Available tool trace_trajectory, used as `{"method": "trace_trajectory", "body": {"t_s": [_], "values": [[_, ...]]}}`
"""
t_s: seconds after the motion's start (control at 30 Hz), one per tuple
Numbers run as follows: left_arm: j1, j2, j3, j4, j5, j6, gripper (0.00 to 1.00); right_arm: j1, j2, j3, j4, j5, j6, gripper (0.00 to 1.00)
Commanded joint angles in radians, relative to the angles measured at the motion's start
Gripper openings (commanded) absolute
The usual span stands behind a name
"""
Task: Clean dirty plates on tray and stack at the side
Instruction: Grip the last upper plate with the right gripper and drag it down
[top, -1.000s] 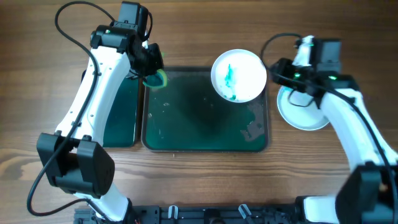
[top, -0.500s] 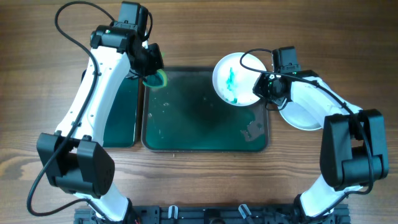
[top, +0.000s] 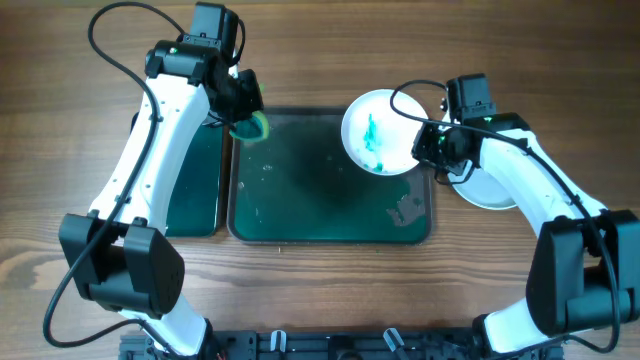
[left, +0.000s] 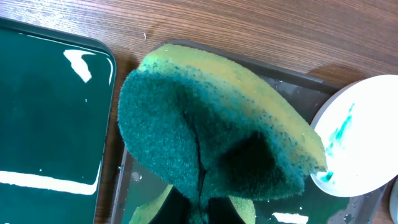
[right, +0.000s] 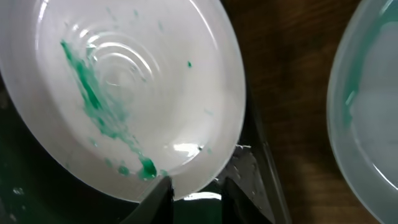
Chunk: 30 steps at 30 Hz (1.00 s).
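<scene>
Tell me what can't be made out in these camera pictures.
- Left jaws: mostly hidden in the left wrist view by the sponge they squeeze.
- Right jaws: cut off by the right wrist view's bottom edge; whether they grip the smeared plate is unclear.
- Side stack of plates: half covered by the right arm overhead; count unknowable.

Robot lab setup: bare wood-grain bench (top: 330, 290) beneath the jaws, cabled left arm (top: 150, 160) and right arm (top: 530, 190) at its edge, green tray (top: 300, 200) between the jaws.
</scene>
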Motion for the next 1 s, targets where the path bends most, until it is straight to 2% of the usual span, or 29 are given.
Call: {"method": "trace_trajectory", "body": {"t_s": [0.0, 0.13, 0.2, 0.27, 0.4, 0.67, 0.8, 0.97], "values": [[0.002, 0.0, 0.009, 0.006, -0.006, 0.019, 0.04, -0.004, -0.008, -0.063, 0.028, 0.055, -0.016, 0.26], [0.002, 0.0, 0.009, 0.006, -0.006, 0.019, 0.04, -0.004, -0.006, -0.19, 0.198, 0.054, -0.017, 0.25], [0.002, 0.0, 0.009, 0.006, -0.006, 0.019, 0.04, -0.004, -0.006, -0.218, 0.243, 0.05, -0.018, 0.17], [0.002, 0.0, 0.009, 0.006, -0.006, 0.019, 0.04, -0.003, -0.006, -0.22, 0.252, 0.047, -0.028, 0.04], [0.002, 0.0, 0.009, 0.006, -0.006, 0.019, 0.04, 0.013, -0.006, -0.22, 0.274, -0.048, -0.088, 0.04], [0.002, 0.001, 0.009, 0.006, -0.006, 0.019, 0.05, 0.019, -0.047, -0.186, 0.343, -0.048, -0.156, 0.24], [0.002, 0.001, 0.009, 0.006, -0.006, 0.019, 0.05, 0.019, -0.034, -0.186, 0.372, -0.034, -0.21, 0.24], [0.002, 0.002, 0.009, 0.006, -0.006, 0.019, 0.05, 0.019, 0.05, -0.187, 0.455, -0.026, -0.198, 0.27]]}}
